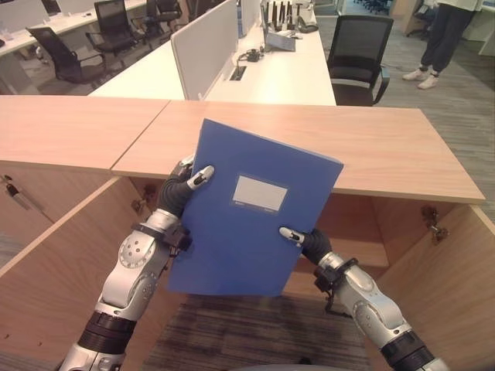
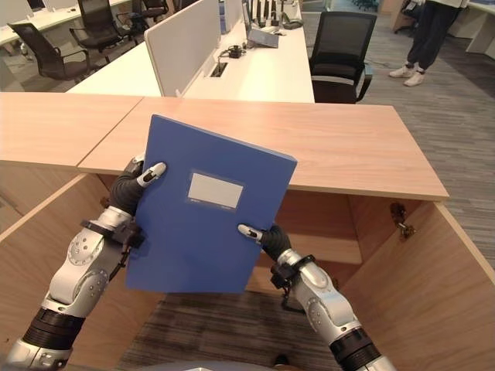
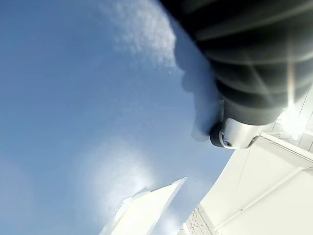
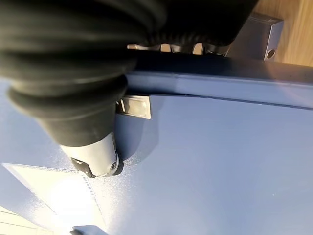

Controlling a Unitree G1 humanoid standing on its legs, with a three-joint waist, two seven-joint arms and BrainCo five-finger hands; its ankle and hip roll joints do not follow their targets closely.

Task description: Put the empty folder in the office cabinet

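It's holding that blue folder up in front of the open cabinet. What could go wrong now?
The blue folder is pinched at its edges by the left hand and the right hand, so it might slip or twist. Held tilted in front of the cabinet, it could catch on the wooden top or an open door going in.

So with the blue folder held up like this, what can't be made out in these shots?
- Cabinet interior: mostly hidden behind the blue folder in both eye views.
- Left robot hand and right robot hand: mainly the thumbs show; the fingers are mostly behind the folder.
- Folder contents: it is closed, so empty or not cannot be told.
- Person: cut off by the top edge.
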